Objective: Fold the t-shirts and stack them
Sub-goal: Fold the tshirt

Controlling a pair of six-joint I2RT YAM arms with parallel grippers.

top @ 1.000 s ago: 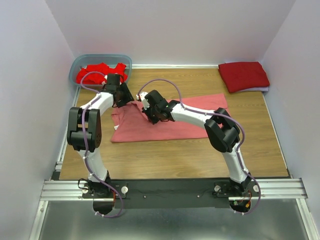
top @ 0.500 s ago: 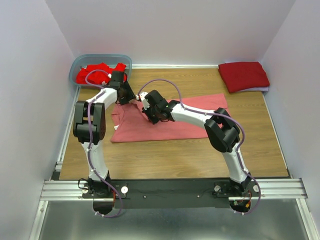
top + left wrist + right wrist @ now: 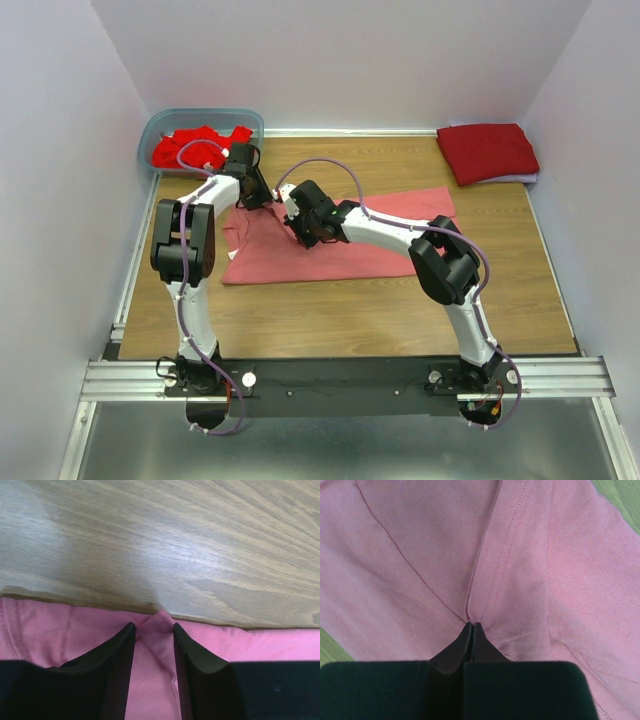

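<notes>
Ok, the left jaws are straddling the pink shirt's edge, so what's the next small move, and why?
Probably close the left jaws on the pink shirt. They stand apart with a pucker of its far edge between them, while the right jaws are shut on a crease of it. Both need a hold before lifting.

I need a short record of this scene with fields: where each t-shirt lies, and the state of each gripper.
pink t-shirt: spread on the table, middle
red t-shirts: heaped in the tub, far left corner
crimson t-shirt: folded, far right corner
left gripper: open, astride a raised fold at the pink t-shirt's far edge
right gripper: shut, tips at a crease of the pink t-shirt
</notes>
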